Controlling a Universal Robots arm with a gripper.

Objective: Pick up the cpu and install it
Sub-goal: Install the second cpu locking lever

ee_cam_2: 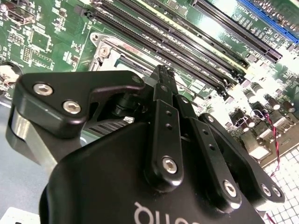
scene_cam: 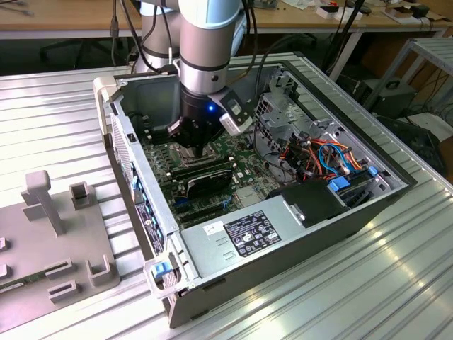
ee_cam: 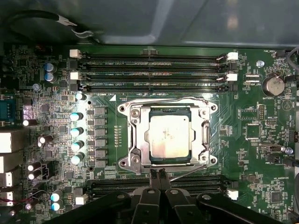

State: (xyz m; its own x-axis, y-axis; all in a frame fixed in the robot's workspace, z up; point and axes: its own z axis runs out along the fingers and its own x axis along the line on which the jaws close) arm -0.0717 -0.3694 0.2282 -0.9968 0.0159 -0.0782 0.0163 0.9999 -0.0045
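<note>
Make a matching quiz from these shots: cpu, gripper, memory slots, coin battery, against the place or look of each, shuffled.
Things:
1. cpu
2. gripper
3. memory slots
4. coin battery

Place or look:
A. long dark parallel rows
B. round and silvery
C. lying in the metal-framed socket
D. jaws shut, tips at the socket's edge

Pairs: 1-C, 2-D, 3-A, 4-B.

socket part hidden behind gripper | cpu edges under frame | motherboard cut by frame edges
</note>
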